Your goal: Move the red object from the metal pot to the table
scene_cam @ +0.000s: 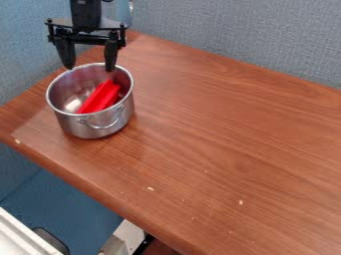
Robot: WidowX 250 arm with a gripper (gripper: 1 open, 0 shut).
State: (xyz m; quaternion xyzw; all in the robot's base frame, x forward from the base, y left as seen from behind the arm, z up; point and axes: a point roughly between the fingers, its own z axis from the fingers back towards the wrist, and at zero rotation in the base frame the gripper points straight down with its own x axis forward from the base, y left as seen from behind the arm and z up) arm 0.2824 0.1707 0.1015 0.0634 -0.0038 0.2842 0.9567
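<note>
The red object (100,97) lies slanted inside the metal pot (90,118), which stands near the left corner of the table (226,129). My gripper (88,64) hangs over the pot's far rim, pointing straight down. Its two black fingers (64,56) are spread wide apart and hold nothing. The red object sits below and slightly nearer the camera than the fingertips.
A blue-grey wall runs behind the table. The table's left and front edges drop off to a blue floor close to the pot. Bare wood stretches to the right of the pot.
</note>
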